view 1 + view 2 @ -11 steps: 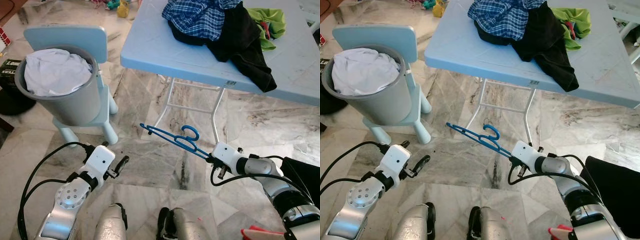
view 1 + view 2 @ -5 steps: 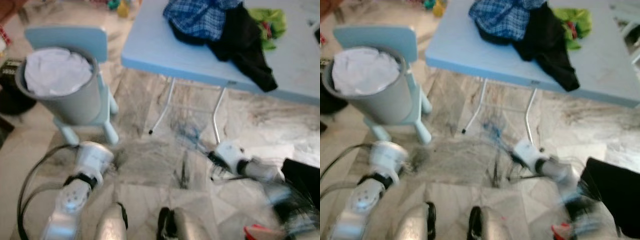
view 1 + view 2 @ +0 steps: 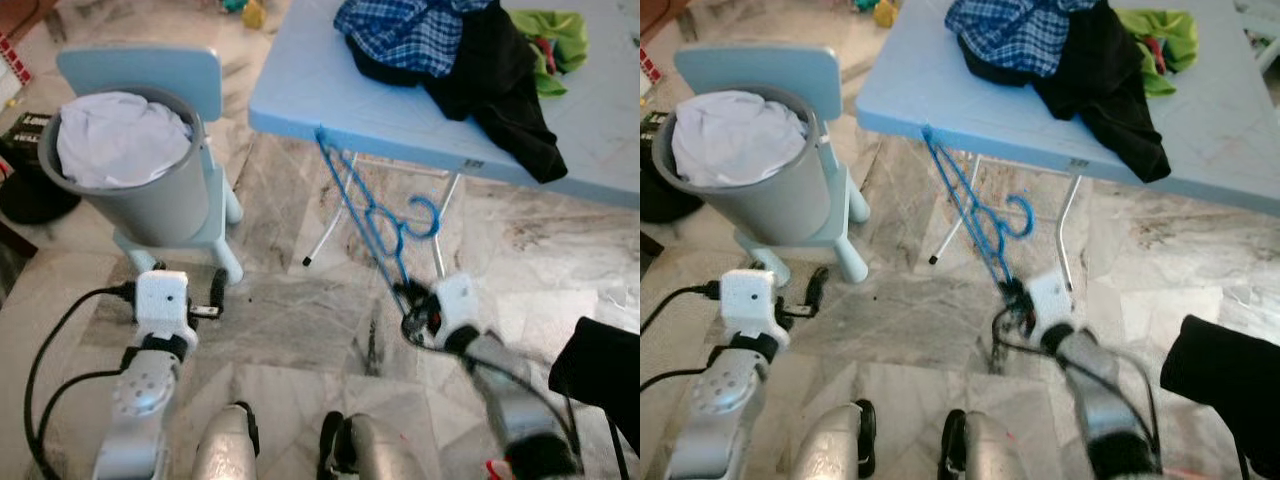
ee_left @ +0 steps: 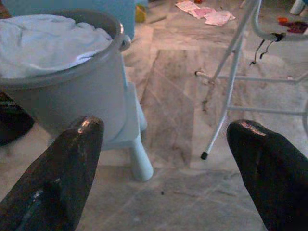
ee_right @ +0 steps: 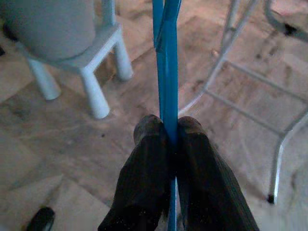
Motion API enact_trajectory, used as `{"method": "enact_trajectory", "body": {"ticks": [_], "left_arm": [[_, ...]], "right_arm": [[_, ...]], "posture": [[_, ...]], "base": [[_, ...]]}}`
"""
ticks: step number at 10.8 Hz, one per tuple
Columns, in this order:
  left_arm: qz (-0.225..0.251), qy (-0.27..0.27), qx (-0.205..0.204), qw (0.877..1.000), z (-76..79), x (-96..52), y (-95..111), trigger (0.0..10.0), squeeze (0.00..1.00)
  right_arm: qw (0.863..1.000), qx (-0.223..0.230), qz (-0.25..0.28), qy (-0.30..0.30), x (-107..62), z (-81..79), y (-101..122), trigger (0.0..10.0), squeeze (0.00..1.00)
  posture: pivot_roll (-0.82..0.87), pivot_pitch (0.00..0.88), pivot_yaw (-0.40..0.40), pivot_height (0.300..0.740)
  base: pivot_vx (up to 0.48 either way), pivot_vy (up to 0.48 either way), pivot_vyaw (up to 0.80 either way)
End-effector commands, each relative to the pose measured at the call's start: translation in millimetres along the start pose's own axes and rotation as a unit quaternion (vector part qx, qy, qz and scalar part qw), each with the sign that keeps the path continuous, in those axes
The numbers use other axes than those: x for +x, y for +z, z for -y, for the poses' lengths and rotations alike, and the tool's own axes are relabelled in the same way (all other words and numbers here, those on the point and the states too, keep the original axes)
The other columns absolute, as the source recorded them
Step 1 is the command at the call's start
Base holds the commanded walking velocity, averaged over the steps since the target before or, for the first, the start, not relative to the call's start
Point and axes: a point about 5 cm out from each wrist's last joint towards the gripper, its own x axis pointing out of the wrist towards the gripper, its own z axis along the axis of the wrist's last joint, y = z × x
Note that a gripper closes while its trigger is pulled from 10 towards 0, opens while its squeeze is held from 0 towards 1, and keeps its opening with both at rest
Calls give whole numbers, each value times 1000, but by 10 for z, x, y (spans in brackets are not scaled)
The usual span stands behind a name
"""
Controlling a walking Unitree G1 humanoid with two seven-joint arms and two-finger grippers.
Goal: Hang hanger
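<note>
A blue plastic hanger is held low over the marble floor, its frame rising toward the table's front edge and its hook curling to the right. My right gripper is shut on the hanger's lower end; in the right wrist view both fingers pinch the blue bar. My left gripper is low on the left, open and holding nothing, with a wide gap between its fingers in the left wrist view.
A light blue folding table carries a plaid shirt, a black garment and green cloth. A grey bucket of white laundry sits on a small blue chair. A dark object lies at the right.
My right arm has turned the hanger from lying nearly flat to standing steeply, its tip now up at the table's edge. The left arm has shifted left. The camera also moved.
</note>
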Motion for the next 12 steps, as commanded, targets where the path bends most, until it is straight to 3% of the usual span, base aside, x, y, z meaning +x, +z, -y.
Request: {"method": "enact_trajectory", "body": {"ticks": [1,5,9,12], "left_arm": [[-5,5,-1,1000,-5,-45,-8,10000,0],[-5,10,-1,1000,-17,-27,0,10000,0],[14,30,6,999,-93,67,74,10000,0],[20,47,14,999,-123,40,75,10000,0]], "right_arm": [[999,6,16,-28,-42,44,36,10000,0],[997,14,45,-57,-116,13,110,10000,0],[991,31,74,-106,-8,10,268,10000,0],[988,33,84,-129,-30,14,294,10000,0]], "posture": [[133,226,-91,740],[127,224,-95,740],[125,210,-98,740],[122,217,-92,740]], "base": [[0,435,0],[0,469,0],[0,480,0],[0,480,-669]]}}
